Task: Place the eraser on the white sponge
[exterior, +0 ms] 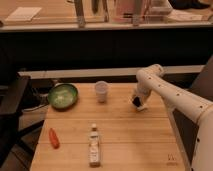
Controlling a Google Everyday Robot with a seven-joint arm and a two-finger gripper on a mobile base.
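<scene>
My gripper [137,102] hangs at the end of the white arm, low over the right part of the wooden table [120,135]. A small dark thing [134,101], probably the eraser, sits at the gripper's tip. A pale patch that looks like the white sponge [143,107] lies on the table right under the gripper. I cannot tell whether the dark thing touches the sponge or whether the gripper holds it.
A white cup [101,91] stands left of the gripper. A green bowl [63,96] is at the far left. An orange carrot [53,138] lies near the front left. A small bottle [94,145] lies at the front middle.
</scene>
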